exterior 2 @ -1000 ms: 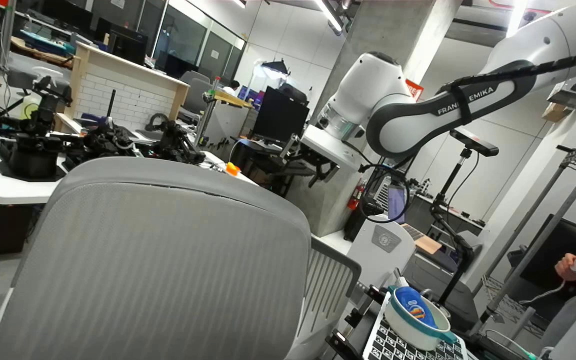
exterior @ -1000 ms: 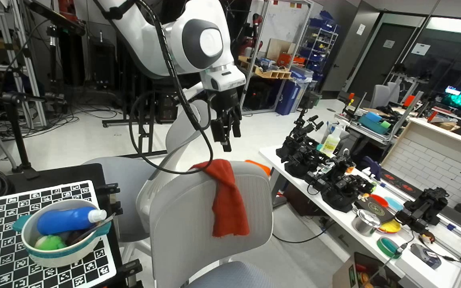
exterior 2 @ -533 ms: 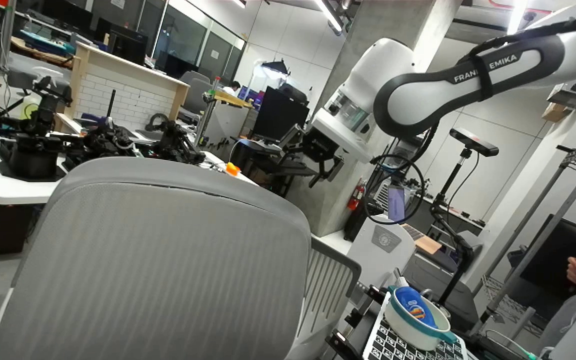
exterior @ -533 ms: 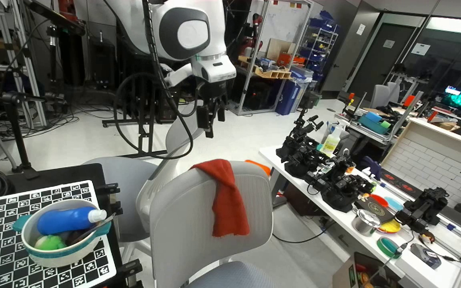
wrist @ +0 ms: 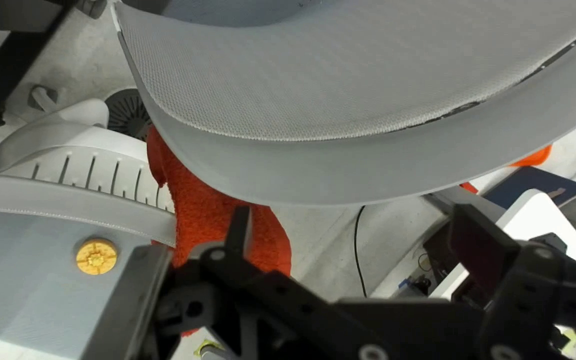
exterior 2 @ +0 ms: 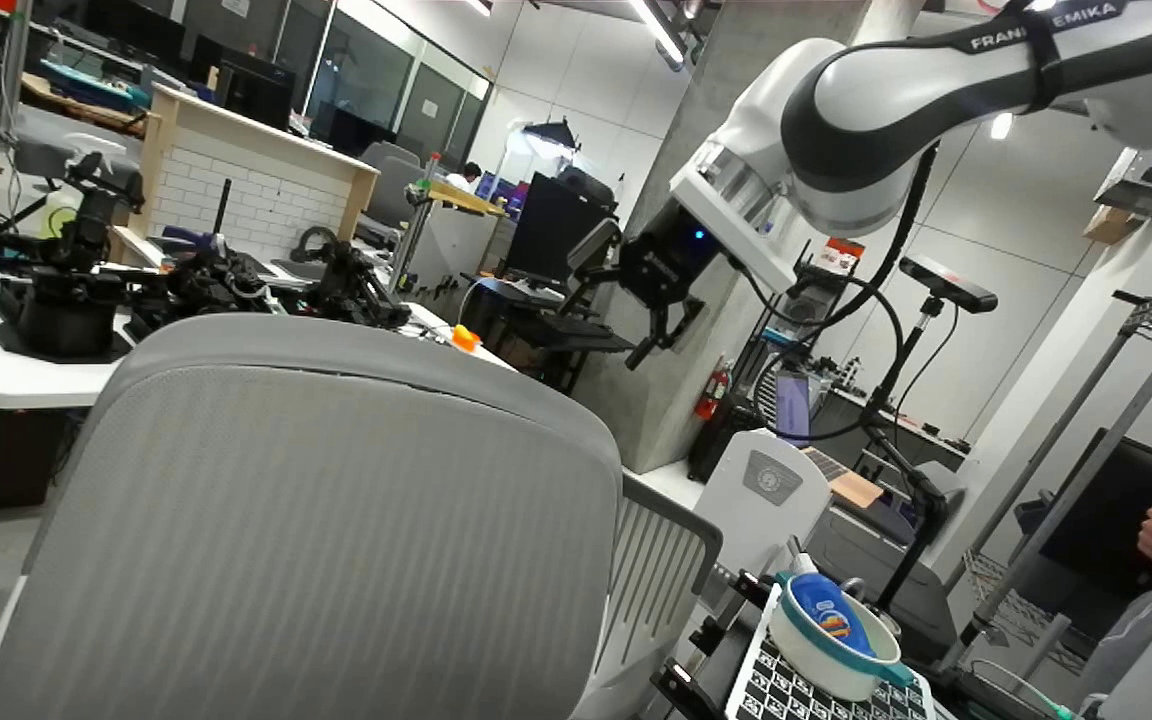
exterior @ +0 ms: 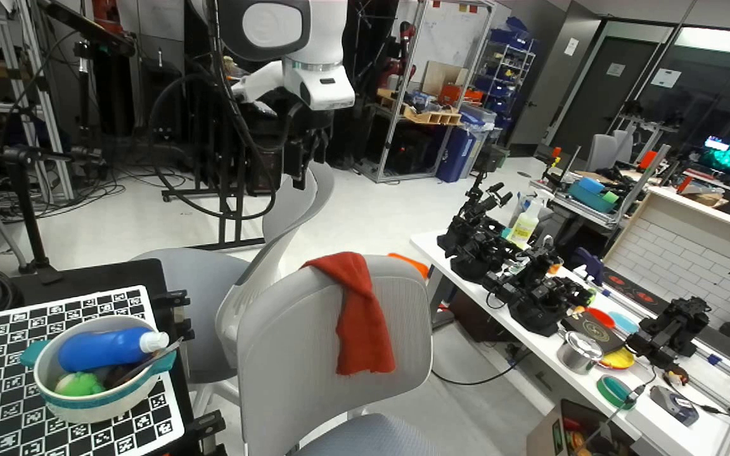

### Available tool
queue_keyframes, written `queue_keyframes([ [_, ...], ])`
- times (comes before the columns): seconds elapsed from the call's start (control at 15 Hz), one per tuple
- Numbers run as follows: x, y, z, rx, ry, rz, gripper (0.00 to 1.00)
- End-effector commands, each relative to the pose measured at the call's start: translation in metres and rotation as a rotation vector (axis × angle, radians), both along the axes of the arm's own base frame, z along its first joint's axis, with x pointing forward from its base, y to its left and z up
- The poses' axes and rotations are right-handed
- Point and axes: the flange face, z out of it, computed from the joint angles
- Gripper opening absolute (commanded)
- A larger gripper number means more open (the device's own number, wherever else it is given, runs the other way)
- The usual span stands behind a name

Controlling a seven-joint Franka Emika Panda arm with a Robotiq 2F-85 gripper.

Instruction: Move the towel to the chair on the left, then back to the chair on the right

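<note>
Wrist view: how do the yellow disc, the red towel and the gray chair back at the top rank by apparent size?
1. Gray chair back, filling much of the upper picture
2. Red towel, partly hidden
3. Yellow disc, smallest by far

No two look alike in size.

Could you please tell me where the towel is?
Below centre in an exterior view, the red towel hangs over the nearer chair's backrest, right of the pot.
</note>
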Motion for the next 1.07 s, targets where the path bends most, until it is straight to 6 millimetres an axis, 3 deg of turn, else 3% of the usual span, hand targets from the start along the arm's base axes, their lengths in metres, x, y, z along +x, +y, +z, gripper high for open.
queue_keyframes([
  [0.0, -0.009, 0.0, 0.025, 0.027, 0.005, 0.037, 1.0],
  [0.07, -0.011, 0.001, 0.029, 0.029, 0.005, 0.044, 1.0],
  [0.13, -0.005, 0.0, 0.016, 0.011, 0.002, 0.022, 1.0],
  [1.0, -0.007, 0.002, 0.023, 0.01, -0.004, 0.032, 1.0],
])
